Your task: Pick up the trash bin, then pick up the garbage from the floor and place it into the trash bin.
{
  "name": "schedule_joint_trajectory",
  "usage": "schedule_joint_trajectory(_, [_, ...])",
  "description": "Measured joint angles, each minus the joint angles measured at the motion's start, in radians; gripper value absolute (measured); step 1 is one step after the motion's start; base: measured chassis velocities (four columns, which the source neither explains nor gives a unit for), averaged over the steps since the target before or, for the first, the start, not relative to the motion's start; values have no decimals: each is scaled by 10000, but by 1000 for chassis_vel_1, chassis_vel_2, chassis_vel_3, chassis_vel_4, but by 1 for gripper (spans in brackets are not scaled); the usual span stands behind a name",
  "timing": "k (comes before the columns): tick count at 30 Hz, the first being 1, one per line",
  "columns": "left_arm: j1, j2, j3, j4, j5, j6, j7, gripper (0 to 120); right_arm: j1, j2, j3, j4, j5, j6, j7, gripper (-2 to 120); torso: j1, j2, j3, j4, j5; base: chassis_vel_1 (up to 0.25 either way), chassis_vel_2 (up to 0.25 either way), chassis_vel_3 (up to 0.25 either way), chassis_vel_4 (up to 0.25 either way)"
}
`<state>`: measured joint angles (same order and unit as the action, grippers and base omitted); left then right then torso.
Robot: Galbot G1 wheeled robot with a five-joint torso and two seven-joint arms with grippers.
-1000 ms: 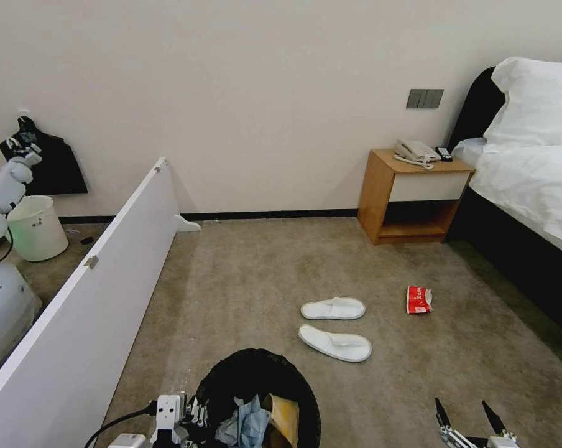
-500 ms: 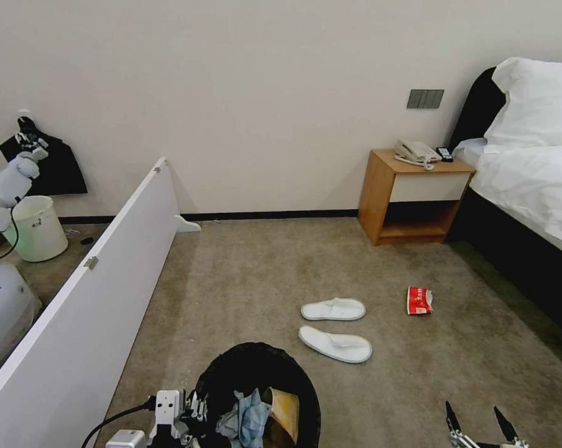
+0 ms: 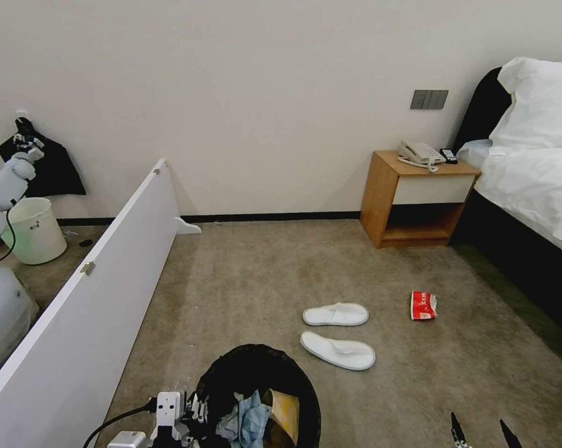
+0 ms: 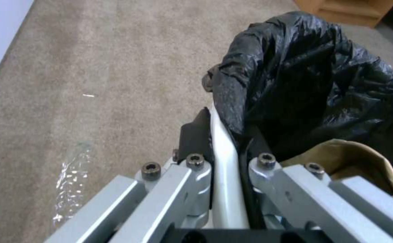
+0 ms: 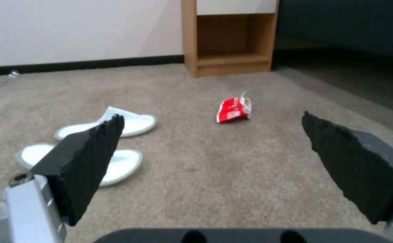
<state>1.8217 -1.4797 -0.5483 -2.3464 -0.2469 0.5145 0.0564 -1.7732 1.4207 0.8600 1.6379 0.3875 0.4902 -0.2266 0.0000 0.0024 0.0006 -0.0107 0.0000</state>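
The trash bin (image 3: 256, 373), lined with a black bag, hangs at the bottom middle of the head view. My left gripper (image 3: 191, 414) is shut on its rim. In the left wrist view the left gripper (image 4: 223, 135) clamps the white rim beside the black liner (image 4: 313, 77). A pale blue mask (image 3: 250, 420) and brown cardboard (image 3: 284, 414) lie inside. Two white slippers (image 3: 336, 314) (image 3: 338, 350) and a red snack packet (image 3: 423, 305) lie on the carpet ahead. My right gripper (image 3: 480, 432) is open and empty at the lower right, facing the packet (image 5: 234, 110) and slippers (image 5: 128, 123).
A long white board (image 3: 107, 274) stands on edge along the left. A wooden nightstand (image 3: 418, 199) and a bed (image 3: 536, 186) are at the far right. A plain white bucket (image 3: 35, 230) and another robot (image 3: 1, 186) stand beyond the board.
The whole head view has shifted a little, so the camera moved. My right gripper has sunk toward the bottom edge of the view. The left gripper still holds the bin.
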Motion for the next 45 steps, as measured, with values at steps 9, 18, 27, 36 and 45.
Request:
schedule_joint_trajectory(9, [6, -1, -18, 3, 1, -4, -1, 4, 58, -16, 6, -68, -21, 40, -24, 100, 0, -1, 0, 0, 0, -81, 68, 66, -62])
schedule_joint_trajectory(18, [4, -48, 10, 11, 39, -4, -12, 4, 95, -40, -37, -186, -52, 72, -51, 100, 0, -2, 0, -1, 0, -87, 95, 85, -93])
schedule_joint_trajectory(27, [8, -95, 34, 19, 101, -4, -18, 4, 271, -52, -75, -332, -156, 76, -49, 100, 0, -2, 0, 0, 1, -92, 91, 86, -84])
schedule_joint_trajectory(36, [34, -114, 44, 53, 139, -18, -18, 4, 328, -88, -98, -507, -183, 181, -67, 100, 0, -1, 0, 0, 2, -106, 92, 80, -92])
schedule_joint_trajectory(45, [41, -130, 51, 66, 158, -19, -26, 4, 450, -203, -71, -713, -178, 299, -106, 100, 0, -2, 0, 0, 0, -89, 100, 97, -105])
